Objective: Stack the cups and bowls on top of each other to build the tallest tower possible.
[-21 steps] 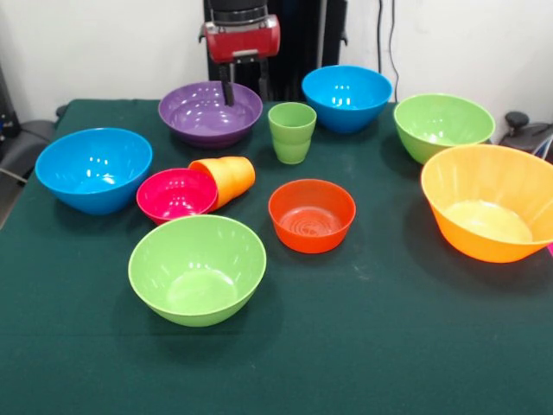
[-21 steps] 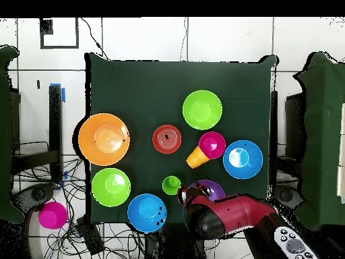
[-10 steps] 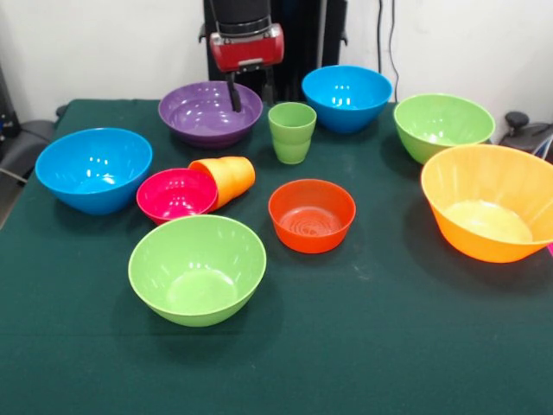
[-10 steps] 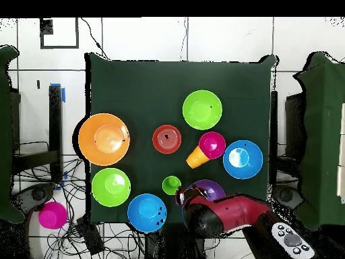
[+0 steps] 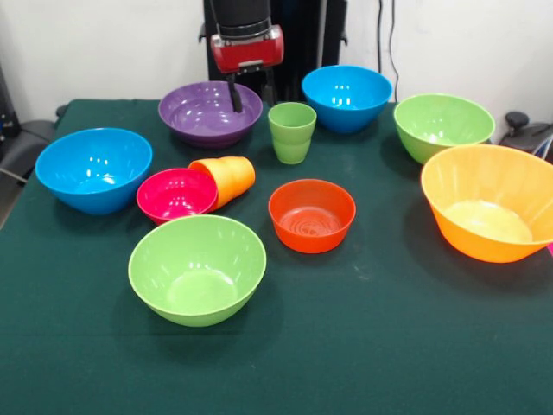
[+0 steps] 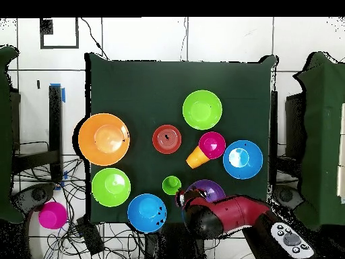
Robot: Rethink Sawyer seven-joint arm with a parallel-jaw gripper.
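Red wrist housing hangs vertical above the purple bowl, pincer pointing straight down, its dark finger tip over the bowl's right inner side. Only one finger shows clearly; can't tell if pincer is open or closed. Nothing seen in it. Overhead: arm reaches in from the tabletop edge, covering part of the purple bowl.

Orange cup lies on its side, long axis slanting, rim end against the magenta bowl. Green cup stands upright, mouth up, between purple bowl and the far blue bowl.

All bowls sit mouth up, nothing stacked: second blue bowl left of magenta; orange-red bowl mid-table; green bowl nearest the camera; second green bowl just behind the large orange bowl at right edge.
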